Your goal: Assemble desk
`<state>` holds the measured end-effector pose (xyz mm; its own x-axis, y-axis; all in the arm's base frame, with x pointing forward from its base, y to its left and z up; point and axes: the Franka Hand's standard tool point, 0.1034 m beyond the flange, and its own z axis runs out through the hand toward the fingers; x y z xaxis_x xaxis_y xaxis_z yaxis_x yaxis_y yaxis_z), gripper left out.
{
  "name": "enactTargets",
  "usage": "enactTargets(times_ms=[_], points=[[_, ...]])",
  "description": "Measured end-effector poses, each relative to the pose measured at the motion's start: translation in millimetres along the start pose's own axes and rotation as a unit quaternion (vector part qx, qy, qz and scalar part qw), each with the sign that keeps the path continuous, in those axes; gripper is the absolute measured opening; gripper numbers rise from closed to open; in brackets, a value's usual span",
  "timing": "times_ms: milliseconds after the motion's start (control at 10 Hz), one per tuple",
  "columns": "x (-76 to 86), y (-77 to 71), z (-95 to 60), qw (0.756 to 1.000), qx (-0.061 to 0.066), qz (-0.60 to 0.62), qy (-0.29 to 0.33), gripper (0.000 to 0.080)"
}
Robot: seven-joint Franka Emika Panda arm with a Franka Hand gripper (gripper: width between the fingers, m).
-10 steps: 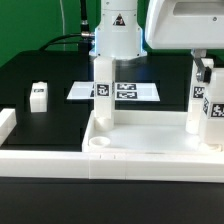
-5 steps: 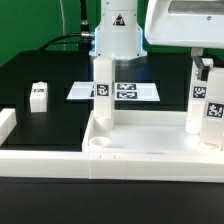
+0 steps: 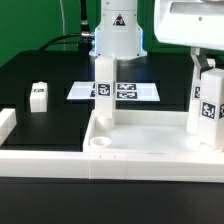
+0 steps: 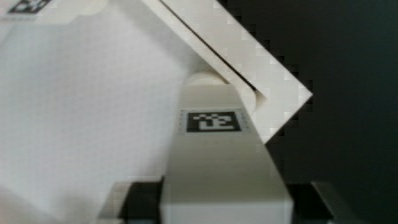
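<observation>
While hanging above the tabletop, the hand pinches an upright leg.

One tabletop, one marker board and, seemingly, four legs

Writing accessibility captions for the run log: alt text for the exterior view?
The hand, at the exterior view's right, grips an upright leg over that end of the white tray-like tabletop. An upright leg stands in its far corner on the exterior view's left; a loose leg sits on the black table.
</observation>
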<state>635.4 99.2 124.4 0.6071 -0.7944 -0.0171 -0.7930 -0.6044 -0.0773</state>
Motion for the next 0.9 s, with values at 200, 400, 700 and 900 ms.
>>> enactTargets(times_ms=[200,400,700,900], points=[[-0.2,-0.1,0.2,0.997,0.009,0.076,-0.003,0.0290],[-1.5,-0.8,0.7,0.986,0.013,0.167,-0.009,0.0290],[-2.0,-1.9,0.9,0.968,0.014,0.249,-0.013,0.0290],[-1.9,-1.4,1.4,0.973,0.012,0.232,-0.012,0.0290]])
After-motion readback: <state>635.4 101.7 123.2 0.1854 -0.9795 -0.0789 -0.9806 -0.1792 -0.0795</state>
